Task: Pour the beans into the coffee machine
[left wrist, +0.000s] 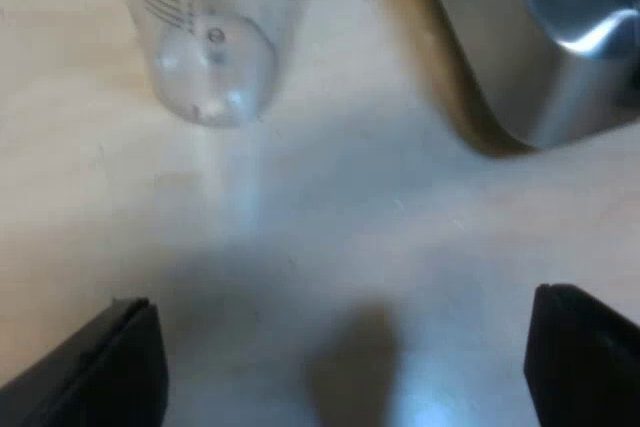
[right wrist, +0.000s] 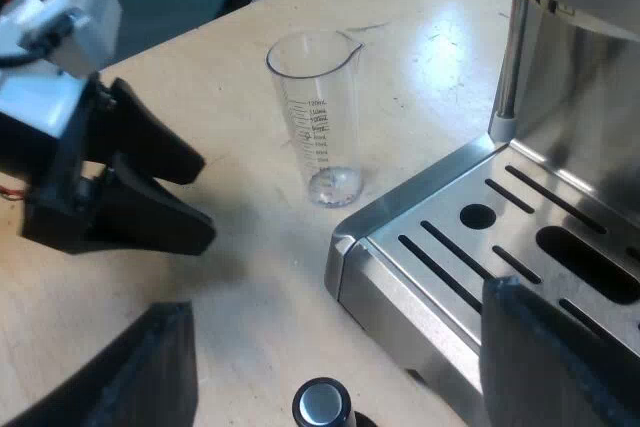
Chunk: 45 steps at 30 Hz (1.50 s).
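Facing the pale wooden surface (left wrist: 90, 197), our left end effector (left wrist: 340, 367) has its two black fingers (left wrist: 100, 372) spread wide apart, with nothing between them. The clear plastic measuring glass with black graduation marks (left wrist: 210, 57) stands upright just ahead of this end effector. It is apart from it and sits nearer one finger's side than the middle. Its round base rests on the surface, and we see straight through it. Ahead on the other finger's side sits a rounded corner of the brushed-steel espresso machine (left wrist: 540, 57).

From our right wrist, the measuring glass (right wrist: 318, 117) shows a pouring spout on its rim. It stands just beside the corner of the machine's slotted steel drip tray (right wrist: 395, 302) without touching it. The left end effector (right wrist: 208, 199) points toward the glass from nearby, with bare surface between them. Our right end effector (right wrist: 335, 347) is also spread wide and empty, one finger over the surface and the other over the tray. A small round black-rimmed object with a shiny top (right wrist: 323, 405) lies between these fingers; we cannot tell what it is.
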Tool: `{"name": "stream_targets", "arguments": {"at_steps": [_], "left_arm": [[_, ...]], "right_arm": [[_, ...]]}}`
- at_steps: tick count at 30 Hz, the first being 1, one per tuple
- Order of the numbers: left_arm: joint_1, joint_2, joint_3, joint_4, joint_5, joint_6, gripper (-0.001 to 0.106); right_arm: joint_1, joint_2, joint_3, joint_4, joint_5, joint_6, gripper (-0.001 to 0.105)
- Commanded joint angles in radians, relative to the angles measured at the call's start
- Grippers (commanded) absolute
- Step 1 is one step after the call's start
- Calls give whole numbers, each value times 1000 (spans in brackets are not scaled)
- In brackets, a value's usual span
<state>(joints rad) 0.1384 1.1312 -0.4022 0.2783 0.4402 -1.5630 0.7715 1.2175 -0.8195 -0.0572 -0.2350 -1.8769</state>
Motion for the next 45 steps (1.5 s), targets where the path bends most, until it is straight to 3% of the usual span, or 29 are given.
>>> {"name": "stream_targets", "arguments": {"at_steps": [1,2,7,12,15,19,23,26,29,34,38,41,45], "left_arm": [[-4,-54,-39,105,6,-66,90],[-4,-81,-55,157,6,-92,90],[-4,-180,-111,300,6,-97,90],[-4,-275,-178,378,6,-97,90],[-4,-318,-235,407,6,-97,90],[-21,-339,-315,408,4,-104,90],[-83,-338,-410,408,-4,-104,90],[-116,-338,-457,398,-17,-100,90],[-124,-338,-487,376,-18,-96,90],[-124,-338,-508,363,-13,-96,90],[-124,-338,-509,363,48,-96,90],[-124,-338,-509,352,57,-96,90],[-124,-342,-509,348,69,-96,90]], "right_arm": [[3,-32,-9,38,1,-4,62],[3,-45,-9,76,16,-4,62],[3,-132,-18,266,103,-1,62],[0,-234,-44,416,193,92,62],[0,-272,-64,455,228,108,62],[-10,-281,-96,485,294,131,62],[-94,-283,-145,518,296,154,63],[-160,-282,-179,522,299,154,75],[-235,-282,-231,570,299,152,79],[-344,-293,-287,636,299,146,79],[-444,-332,-292,645,277,146,79],[-523,-370,-292,677,278,142,79],[-607,-420,-292,751,278,47,79]]}}
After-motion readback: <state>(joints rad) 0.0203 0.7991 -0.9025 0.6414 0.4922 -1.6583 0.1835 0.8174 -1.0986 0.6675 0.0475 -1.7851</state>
